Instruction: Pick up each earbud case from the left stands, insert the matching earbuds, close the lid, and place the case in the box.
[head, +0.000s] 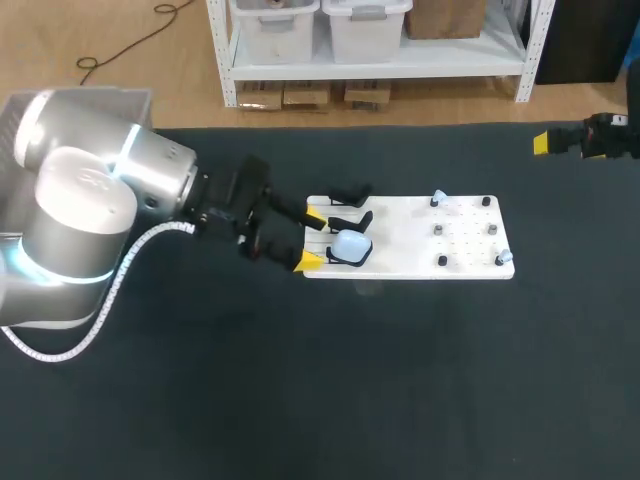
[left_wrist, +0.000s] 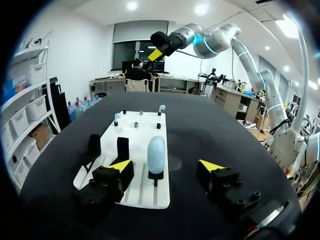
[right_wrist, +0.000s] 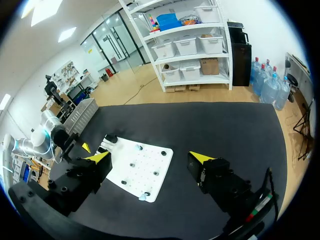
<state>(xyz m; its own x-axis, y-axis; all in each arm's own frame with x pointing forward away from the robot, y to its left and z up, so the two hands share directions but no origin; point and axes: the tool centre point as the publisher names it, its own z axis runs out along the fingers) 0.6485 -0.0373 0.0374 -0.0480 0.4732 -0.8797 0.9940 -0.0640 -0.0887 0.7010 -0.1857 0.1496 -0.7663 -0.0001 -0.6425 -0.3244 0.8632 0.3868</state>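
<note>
Earbud case, pale blue, upright on a black holder on the white board. Just ahead of the left gripper, in line with the gap between its fingers, nearer one fingertip, touched by neither. Left gripper spread wide, holding nothing. Two black stands on the board off to that gripper's side, past the nearer finger. Two small pale earbuds on pegs farther ahead, at the board's far end. Right gripper raised above the dark table, well apart from the board ahead of it, fingers wide apart, nothing between them.
</note>
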